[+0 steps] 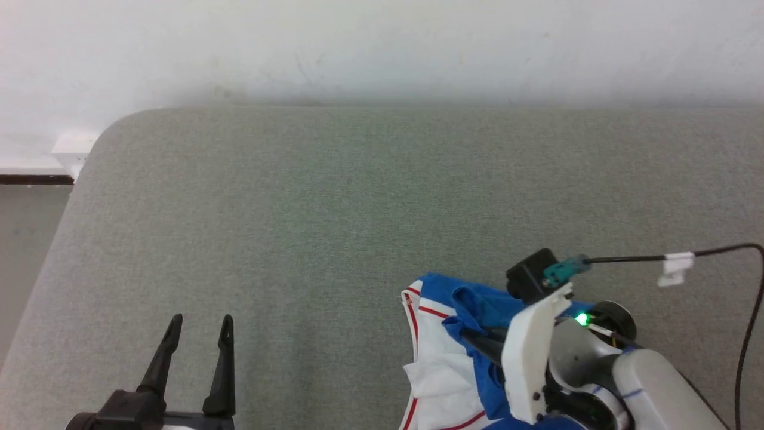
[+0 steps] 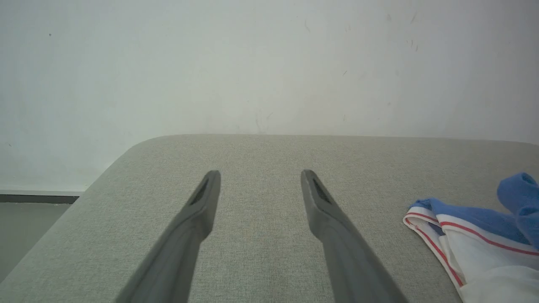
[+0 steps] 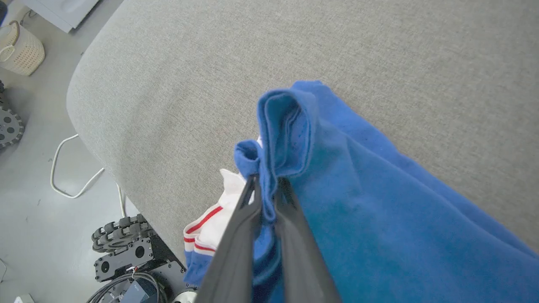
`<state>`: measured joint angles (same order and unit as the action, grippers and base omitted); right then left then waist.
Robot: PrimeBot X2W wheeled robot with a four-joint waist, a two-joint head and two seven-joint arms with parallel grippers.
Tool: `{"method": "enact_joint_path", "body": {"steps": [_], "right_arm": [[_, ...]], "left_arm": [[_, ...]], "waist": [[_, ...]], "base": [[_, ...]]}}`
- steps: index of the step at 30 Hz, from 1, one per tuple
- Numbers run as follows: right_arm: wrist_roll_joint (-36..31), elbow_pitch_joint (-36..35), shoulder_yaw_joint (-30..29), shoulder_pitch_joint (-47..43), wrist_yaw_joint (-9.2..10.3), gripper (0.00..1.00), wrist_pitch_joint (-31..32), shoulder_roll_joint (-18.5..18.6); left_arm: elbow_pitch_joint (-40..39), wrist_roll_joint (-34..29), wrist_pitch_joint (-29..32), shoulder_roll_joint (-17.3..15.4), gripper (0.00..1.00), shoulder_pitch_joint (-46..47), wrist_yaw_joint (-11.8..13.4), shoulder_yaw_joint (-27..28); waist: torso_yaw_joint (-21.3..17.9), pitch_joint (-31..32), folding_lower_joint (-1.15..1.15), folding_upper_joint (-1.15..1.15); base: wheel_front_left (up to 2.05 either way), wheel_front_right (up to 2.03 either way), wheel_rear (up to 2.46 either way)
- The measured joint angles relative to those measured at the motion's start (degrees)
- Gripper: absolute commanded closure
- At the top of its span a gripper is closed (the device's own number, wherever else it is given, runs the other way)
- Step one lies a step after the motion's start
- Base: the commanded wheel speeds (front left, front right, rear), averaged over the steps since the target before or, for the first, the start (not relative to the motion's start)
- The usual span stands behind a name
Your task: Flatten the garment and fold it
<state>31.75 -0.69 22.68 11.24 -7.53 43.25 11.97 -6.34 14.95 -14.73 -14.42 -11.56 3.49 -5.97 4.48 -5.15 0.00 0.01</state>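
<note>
Grey cloth covers the table [image 1: 358,197]. At its near edge the left end effector [image 1: 200,325] stands spread and empty. The right end effector [image 3: 267,182] pinches a blue fold of the shirt [image 1: 433,358], bunched at the near right edge. So thin a pinch could slip, or a pull could drag the shirt off that edge.

— What sort of place is this?
— A robot test room, it seems: bare white wall [image 1: 382,42] at twelve o'clock, padded grey table [image 1: 298,209], loose cable [image 3: 52,176] and toothed wheels [image 3: 122,231] on the grey floor [image 3: 33,244] at eight o'clock.
</note>
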Motion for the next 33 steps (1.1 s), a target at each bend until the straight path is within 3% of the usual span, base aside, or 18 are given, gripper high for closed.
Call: {"method": "enact_joint_path", "body": {"steps": [5,13,18,19,21,22,28,33], "right_arm": [[-1.76,7.68,4.14,4.18,0.00,1.00,-1.19,-0.45],[-9.49,24.01,6.87,8.84,0.00,1.00,-0.93,-5.54],[-11.78,30.52,6.78,11.67,0.00,1.00,-1.00,-8.02],[-11.87,31.23,6.70,12.14,-0.02,0.95,-1.00,-8.24],[-11.85,31.89,6.76,12.87,-0.08,0.22,-1.67,-8.50],[-11.81,32.04,6.91,13.35,-0.08,0.00,-2.00,-8.66],[-8.56,28.94,6.93,14.14,-0.07,0.00,-3.00,-9.20],[-5.91,18.96,1.20,12.69,-0.05,0.00,-5.17,-6.77]], "left_arm": [[0.46,0.13,0.00,0.34,0.00,0.12,0.01,-0.29],[1.18,0.25,0.01,0.54,0.00,0.29,0.01,-1.05],[1.81,0.71,0.09,0.68,0.00,1.24,-0.31,-1.82],[1.96,0.75,0.10,0.69,0.00,1.55,-0.45,-1.98],[2.23,0.78,0.13,0.74,0.00,1.93,-0.49,-2.24],[2.37,0.79,0.16,0.73,0.00,2.10,-0.49,-2.30],[2.59,1.31,0.16,0.71,0.00,2.24,-0.48,-2.32],[2.24,1.64,0.59,0.58,0.00,2.11,-0.42,-2.30]], "waist": [[1.33,0.19,0.00,-0.01],[2.53,0.20,0.00,-0.01],[3.29,-0.29,0.00,-0.01],[3.43,-0.45,0.00,-0.01],[3.59,-0.81,0.00,-0.01],[3.60,-0.96,0.00,-0.01],[2.55,-1.12,0.01,-0.01],[1.05,-0.44,0.01,-0.01]], "base": [[0.00,0.00,0.00],[0.00,0.00,0.00],[0.00,0.00,0.00],[0.00,0.00,0.00],[0.00,0.00,0.00],[0.00,0.00,0.00],[0.00,0.00,0.00],[0.00,0.00,0.00]]}}
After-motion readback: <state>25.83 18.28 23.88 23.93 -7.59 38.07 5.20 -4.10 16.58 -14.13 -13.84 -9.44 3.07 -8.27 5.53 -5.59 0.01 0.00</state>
